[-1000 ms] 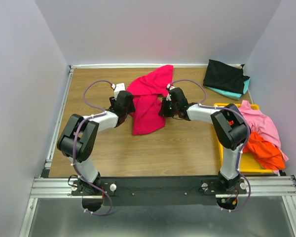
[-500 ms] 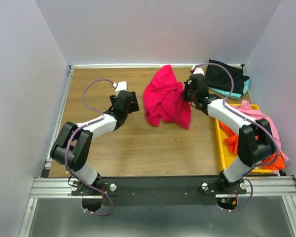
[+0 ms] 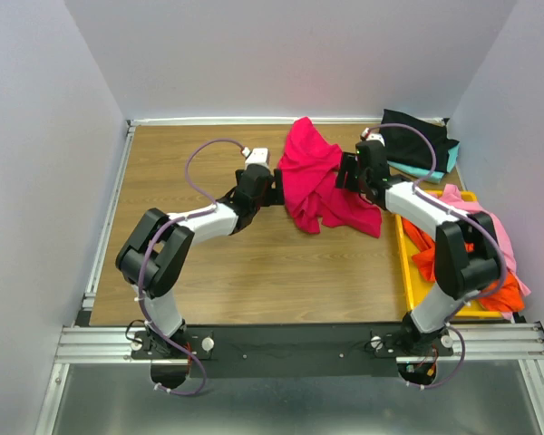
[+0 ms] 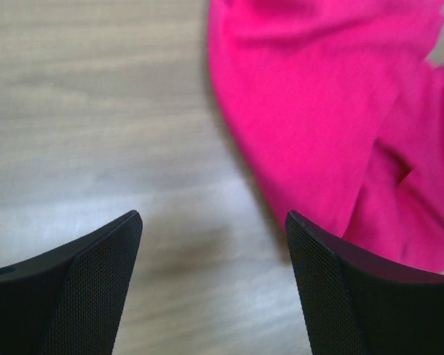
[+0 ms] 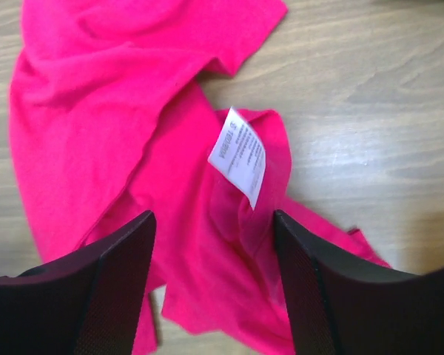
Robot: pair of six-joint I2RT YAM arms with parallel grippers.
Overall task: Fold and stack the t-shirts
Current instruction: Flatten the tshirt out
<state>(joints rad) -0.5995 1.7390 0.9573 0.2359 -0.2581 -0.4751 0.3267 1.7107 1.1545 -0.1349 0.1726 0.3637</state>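
Note:
The crimson-red t-shirt lies crumpled on the wooden table, back centre. My left gripper hovers at its left edge. In the left wrist view it is open over bare wood, with the red cloth up to the right. At the shirt's right side, my right gripper is open just above the red folds, and the white neck label shows between its fingers. A black t-shirt lies on a teal one at the back right. Pink and orange t-shirts hang over the bin.
A yellow plastic bin stands along the right edge of the table, close to my right arm. White walls close in the back and both sides. A metal rail runs along the near edge.
My right gripper pulled the red t-shirt to the right and back, then opened and let it drop. My left arm swung right to the shirt's left edge and opened a little wider.

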